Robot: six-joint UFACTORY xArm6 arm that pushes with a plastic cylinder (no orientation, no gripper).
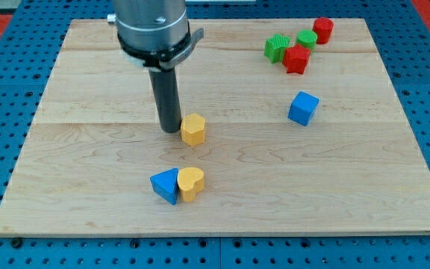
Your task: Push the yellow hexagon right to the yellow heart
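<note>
The yellow hexagon [193, 129] stands near the middle of the wooden board [88, 164]. My tip [170, 130] rests just to the hexagon's left, touching or nearly touching it. The yellow heart [191, 183] lies lower down, below the hexagon, and touches a blue triangular block [166, 185] on its left.
A blue cube [303, 108] sits to the view's right of centre. At the view's top right a cluster holds a green star-like block [276, 48], a red block [296, 59], a green block [307, 38] and a red cylinder-like block [322, 30].
</note>
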